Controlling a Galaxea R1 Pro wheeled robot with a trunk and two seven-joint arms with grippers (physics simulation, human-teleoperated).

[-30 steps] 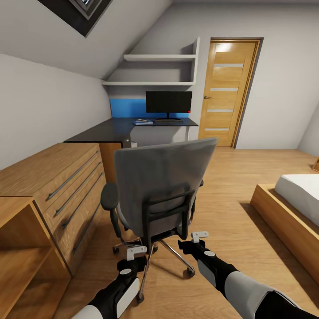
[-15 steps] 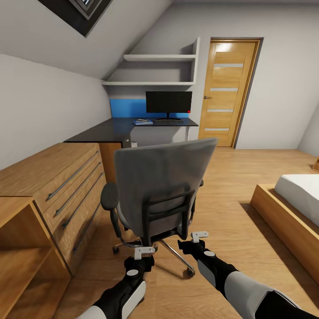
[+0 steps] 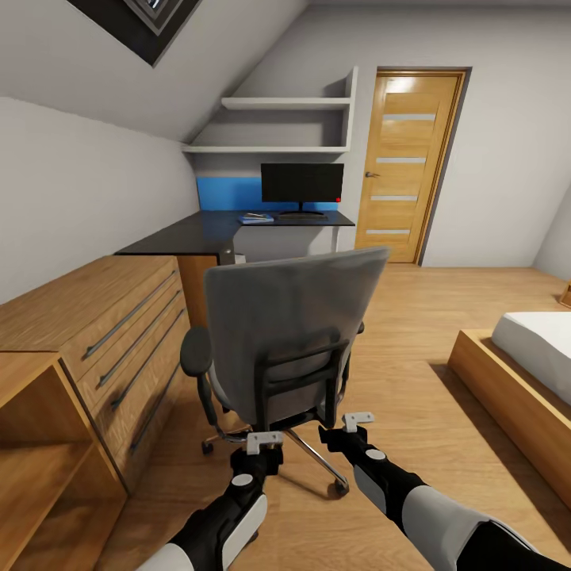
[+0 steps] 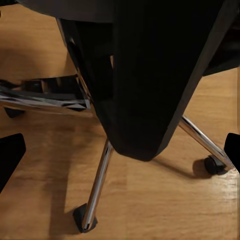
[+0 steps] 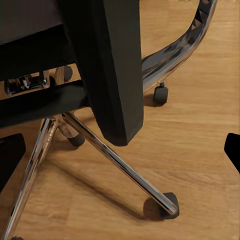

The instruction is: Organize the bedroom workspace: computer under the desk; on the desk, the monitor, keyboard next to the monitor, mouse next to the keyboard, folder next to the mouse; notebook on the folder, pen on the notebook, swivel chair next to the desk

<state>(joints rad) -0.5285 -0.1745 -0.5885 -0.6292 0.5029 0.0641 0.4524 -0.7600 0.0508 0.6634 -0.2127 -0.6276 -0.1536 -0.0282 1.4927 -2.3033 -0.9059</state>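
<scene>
Both grippers close in behind the swivel chair [image 3: 293, 341] in the bedroom

The left gripper [image 3: 264, 442] and right gripper [image 3: 358, 419], each with fingers spread wide and empty, hover low behind the grey backrest, just above the chrome castor base [image 5: 120, 165]. The desk [image 3: 238, 230] with the monitor [image 3: 302, 184] stands well beyond them — the chair-moving step seems in hand; next, a grip on the black back frame.

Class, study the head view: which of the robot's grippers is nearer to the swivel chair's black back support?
Left. The left gripper sits just below the swivel chair back's black support, almost under it. The right gripper hangs off to that support's right side, slightly farther away.
</scene>
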